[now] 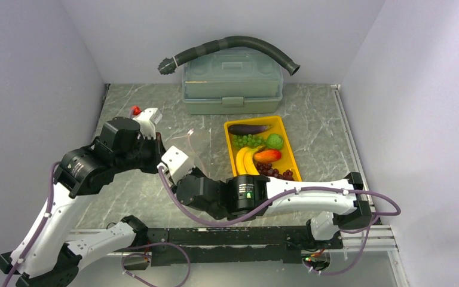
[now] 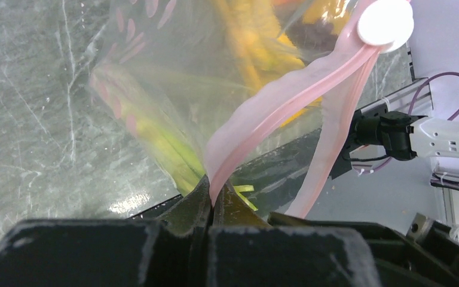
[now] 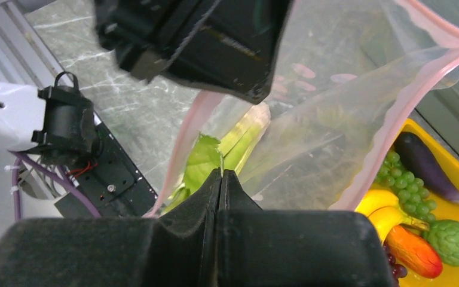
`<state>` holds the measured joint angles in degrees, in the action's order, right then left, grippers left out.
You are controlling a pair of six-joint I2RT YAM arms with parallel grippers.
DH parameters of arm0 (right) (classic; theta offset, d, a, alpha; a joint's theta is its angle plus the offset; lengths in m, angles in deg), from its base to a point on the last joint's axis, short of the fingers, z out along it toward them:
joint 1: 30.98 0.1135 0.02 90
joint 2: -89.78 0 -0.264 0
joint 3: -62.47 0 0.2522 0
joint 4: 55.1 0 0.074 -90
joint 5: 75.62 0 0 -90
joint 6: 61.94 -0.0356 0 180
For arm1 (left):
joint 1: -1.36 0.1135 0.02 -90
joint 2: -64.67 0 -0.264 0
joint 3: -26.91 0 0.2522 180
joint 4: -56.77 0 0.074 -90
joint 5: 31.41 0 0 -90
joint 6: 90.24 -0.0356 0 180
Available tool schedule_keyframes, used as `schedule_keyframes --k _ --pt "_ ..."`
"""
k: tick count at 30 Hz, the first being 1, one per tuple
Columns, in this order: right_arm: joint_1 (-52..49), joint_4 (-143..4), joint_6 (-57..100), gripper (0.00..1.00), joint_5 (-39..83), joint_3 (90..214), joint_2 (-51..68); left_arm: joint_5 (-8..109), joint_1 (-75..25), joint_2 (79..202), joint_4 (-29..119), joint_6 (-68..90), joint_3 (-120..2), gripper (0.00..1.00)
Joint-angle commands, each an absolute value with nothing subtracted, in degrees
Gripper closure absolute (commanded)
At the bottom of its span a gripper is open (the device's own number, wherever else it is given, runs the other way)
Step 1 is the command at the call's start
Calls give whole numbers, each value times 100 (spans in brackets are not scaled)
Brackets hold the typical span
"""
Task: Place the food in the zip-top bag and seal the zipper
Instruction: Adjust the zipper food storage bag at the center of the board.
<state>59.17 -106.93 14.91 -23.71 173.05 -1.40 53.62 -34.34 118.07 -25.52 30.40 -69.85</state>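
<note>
My left gripper [image 2: 214, 200] is shut on the pink zipper strip [image 2: 275, 107] of the clear zip-top bag [image 2: 173, 72] and holds its mouth up. My right gripper [image 3: 221, 173] is shut on a green leaf of the leek [image 3: 246, 133], which reaches into the bag's mouth and shows through the plastic [image 2: 170, 152]. From above, the bag [image 1: 189, 140] hangs between both grippers, left of the yellow tray [image 1: 228, 139]. The tray holds the eggplant [image 1: 248, 128], green grapes [image 1: 246, 140], bananas [image 1: 246, 160], a red piece [image 1: 268, 155], a green piece [image 1: 274, 141] and dark grapes [image 1: 272, 172].
A grey-green lidded box [image 1: 233, 84] stands at the back with a dark ribbed hose [image 1: 239, 45] over it. White walls close in on the left, back and right. The arm bases and a black rail [image 1: 227, 236] run along the near edge.
</note>
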Motion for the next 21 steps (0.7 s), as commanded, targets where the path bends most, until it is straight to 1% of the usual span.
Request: schedule_keyframes --k 1,11,17,21 --pt "5712 -10368 1302 100 -2456 17321 -206 5097 -3428 11698 -2302 2956 -6947 100" --pt "4987 -10659 844 100 -1850 17496 -670 4977 -3432 11609 -2232 2973 -6879 100" --pt "4901 -11083 795 100 -1756 17712 -1071 5057 -3432 11600 -2240 2999 -6920 100" --pt "4903 -11123 758 100 -1745 17684 -1022 5138 -3428 11582 -2161 3051 -6883 100"
